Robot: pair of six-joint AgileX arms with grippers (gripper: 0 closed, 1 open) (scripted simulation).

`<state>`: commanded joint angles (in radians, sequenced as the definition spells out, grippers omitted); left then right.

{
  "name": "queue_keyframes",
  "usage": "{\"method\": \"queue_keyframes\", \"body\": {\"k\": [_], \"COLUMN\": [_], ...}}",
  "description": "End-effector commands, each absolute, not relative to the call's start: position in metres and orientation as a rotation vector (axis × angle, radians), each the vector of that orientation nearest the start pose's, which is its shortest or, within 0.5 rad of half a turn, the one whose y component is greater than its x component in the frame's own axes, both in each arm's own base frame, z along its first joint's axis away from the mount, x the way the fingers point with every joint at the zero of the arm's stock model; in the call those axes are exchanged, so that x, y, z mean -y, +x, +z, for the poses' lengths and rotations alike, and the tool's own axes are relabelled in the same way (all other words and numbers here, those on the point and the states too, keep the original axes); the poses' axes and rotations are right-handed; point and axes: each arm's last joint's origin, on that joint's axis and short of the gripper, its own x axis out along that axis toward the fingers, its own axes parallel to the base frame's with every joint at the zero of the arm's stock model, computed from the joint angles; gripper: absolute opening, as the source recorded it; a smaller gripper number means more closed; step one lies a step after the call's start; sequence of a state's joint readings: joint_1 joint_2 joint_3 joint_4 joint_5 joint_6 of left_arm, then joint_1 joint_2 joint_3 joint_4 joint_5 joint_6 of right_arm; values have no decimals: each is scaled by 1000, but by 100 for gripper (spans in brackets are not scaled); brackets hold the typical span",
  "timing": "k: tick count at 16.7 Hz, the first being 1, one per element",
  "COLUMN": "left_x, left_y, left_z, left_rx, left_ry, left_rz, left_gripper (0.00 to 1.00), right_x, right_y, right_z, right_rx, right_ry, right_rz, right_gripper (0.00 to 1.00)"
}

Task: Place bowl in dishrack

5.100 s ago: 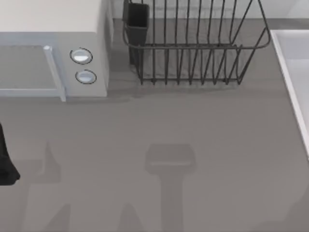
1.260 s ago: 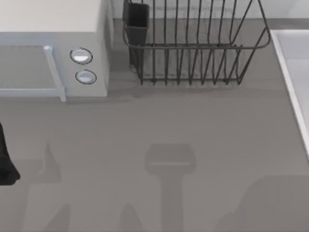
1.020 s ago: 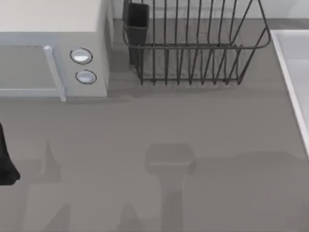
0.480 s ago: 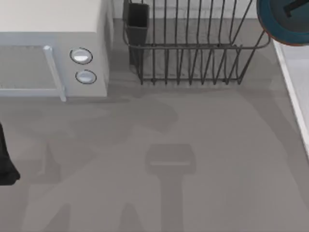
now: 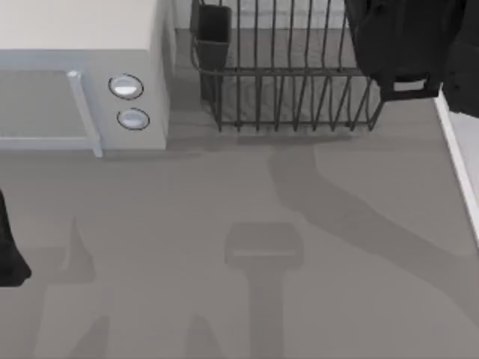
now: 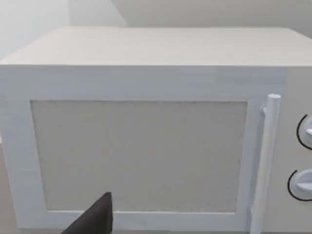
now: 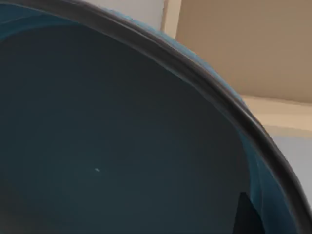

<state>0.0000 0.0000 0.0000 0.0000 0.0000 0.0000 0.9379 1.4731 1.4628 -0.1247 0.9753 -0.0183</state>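
The right claw (image 5: 404, 45) is being held over the dishrack (image 5: 292, 90) at two o'clock; its grip cannot be told. A dark teal bowl (image 7: 112, 146) is being viewed close up at the right wrist. The left arm is being kept parked at the tabletop's (image 5: 224, 224) left edge.

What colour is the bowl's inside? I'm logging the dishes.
Dark teal-blue inside the bowl, with a darker rim, best seen in the right wrist view.

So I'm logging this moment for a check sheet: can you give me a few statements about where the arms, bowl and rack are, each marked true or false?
1. The right arm is over the right end of the dishrack. True.
2. The bowl seen close up by the right wrist camera is red inside. False: it is dark teal.
3. The microwave door is open. False: it is closed.
4. The left arm sits at the table's left edge, away from the dishrack. True.
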Motion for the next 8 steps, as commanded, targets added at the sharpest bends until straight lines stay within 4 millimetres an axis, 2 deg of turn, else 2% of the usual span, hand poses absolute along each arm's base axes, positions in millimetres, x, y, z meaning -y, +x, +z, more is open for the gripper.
{"method": "queue_keyframes", "body": {"k": [3, 8], "left_x": [1, 1], "left_y": [106, 106], "left_z": [160, 160], "left_rx": [0, 0], "left_ry": [0, 0], "left_rz": [0, 0], "left_gripper": [100, 100], "right_x": [-264, -265], "right_y": [185, 184], "right_z": [418, 419], "right_rx": [-5, -2], "right_ry": [-13, -2], "right_rz": [-10, -9], "right_gripper": [0, 0]}}
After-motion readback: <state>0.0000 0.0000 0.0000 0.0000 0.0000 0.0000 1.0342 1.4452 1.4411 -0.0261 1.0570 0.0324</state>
